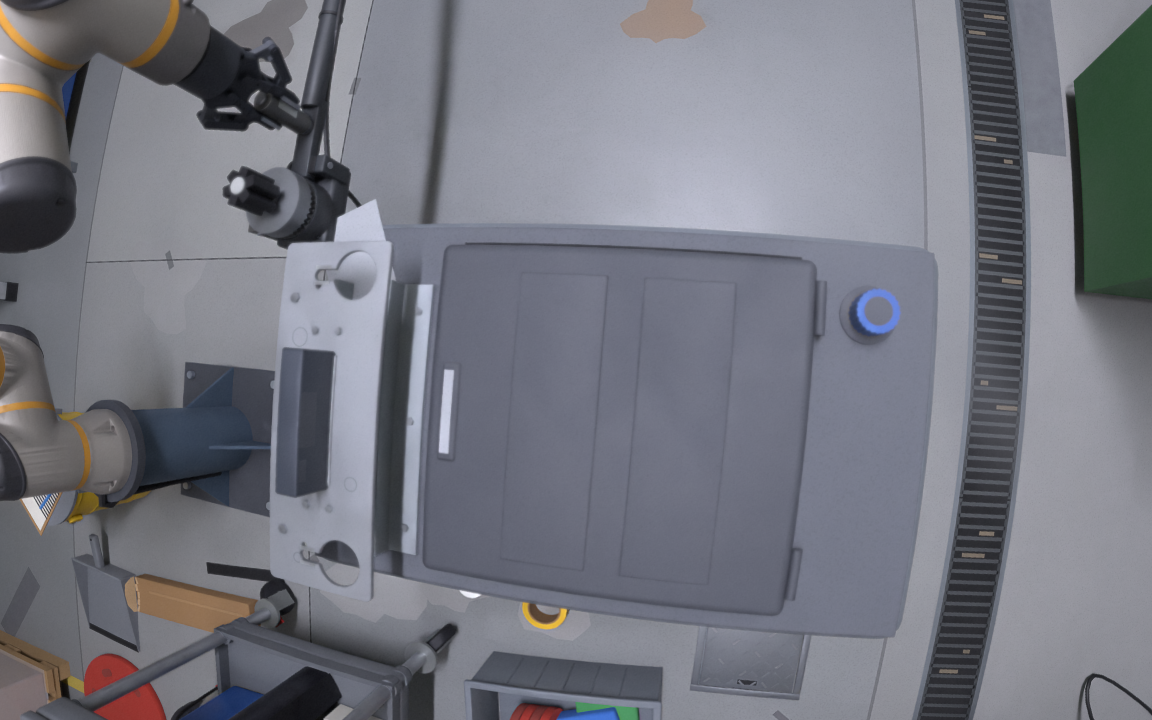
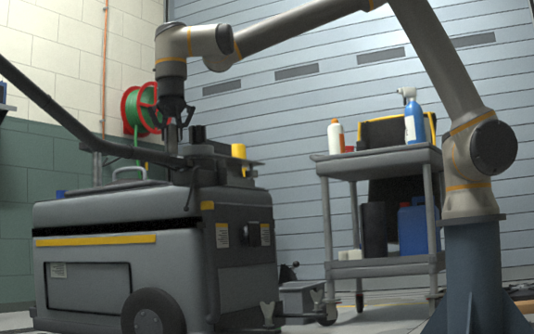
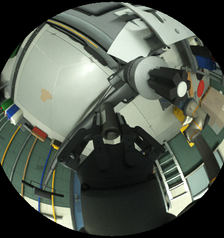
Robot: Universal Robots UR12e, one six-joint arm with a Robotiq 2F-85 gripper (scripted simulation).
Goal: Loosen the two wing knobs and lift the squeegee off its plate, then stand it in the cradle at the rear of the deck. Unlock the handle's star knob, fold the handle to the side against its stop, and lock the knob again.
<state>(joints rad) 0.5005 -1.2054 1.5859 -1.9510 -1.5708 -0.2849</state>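
The handle point(image 1: 316, 63) point(image 2: 40, 104) point(image 3: 82, 130) of the scrubber machine is a long dark tube, folded out to the side from its pivot at the machine's rear corner. The black star knob point(image 1: 245, 190) point(image 3: 171, 85) with a white centre sits on that pivot hub. My gripper point(image 1: 272, 106) point(image 2: 173, 127) point(image 3: 109, 130) is closed on a short dark peg that sticks out of the handle near the pivot, a little way from the knob. The grey squeegee plate point(image 1: 330, 421) lies across the rear deck with its two round openings showing.
Behind the machine are a roller door and a block wall with a red hose reel point(image 2: 137, 109). A cart point(image 2: 378, 185) with bottles stands beside my pedestal point(image 2: 471, 273). Boxes, a dustpan and bins lie on the floor near the machine's rear.
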